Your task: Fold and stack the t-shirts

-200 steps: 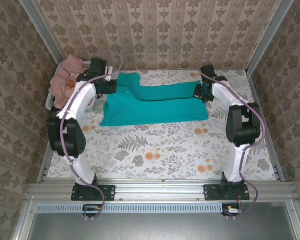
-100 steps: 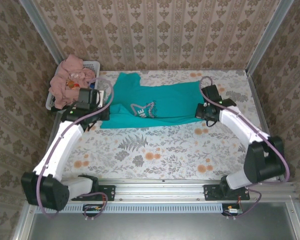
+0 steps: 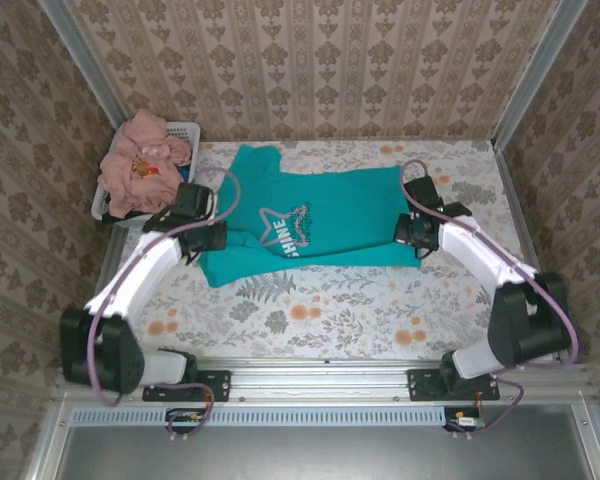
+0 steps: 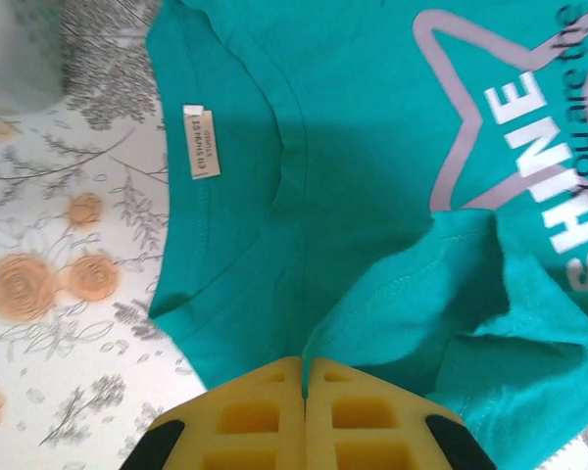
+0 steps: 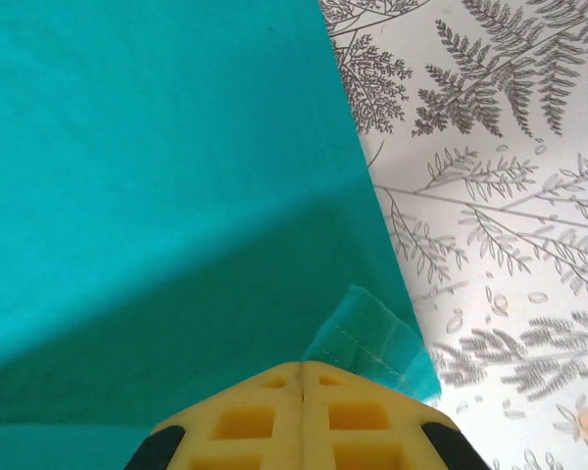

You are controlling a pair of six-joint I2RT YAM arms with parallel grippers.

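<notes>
A teal-green t-shirt (image 3: pixel 325 215) with a white star and "SHINE" lettering lies spread across the far half of the table, print up. My left gripper (image 3: pixel 208 238) is shut on the shirt's near-left part, a fold of sleeve cloth (image 4: pixel 402 294) rising from its yellow fingers (image 4: pixel 265 411); the collar and label (image 4: pixel 204 142) lie just beyond. My right gripper (image 3: pixel 412 232) is shut on the near-right hem corner (image 5: pixel 372 338). Salmon-pink t-shirts (image 3: pixel 140 160) are heaped in the basket at the far left.
A white slotted laundry basket (image 3: pixel 185 131) stands at the far left corner, close to the left arm. The floral tablecloth (image 3: pixel 320 310) stretches bare between the shirt and the arm bases. Patterned walls and metal rails enclose the table.
Both grippers have pulled the teal shirt toward the near side, unfolding it: a second ago it was doubled over, now the star and lettering lie fully exposed. Both arms swung nearer, the left one also lower.
</notes>
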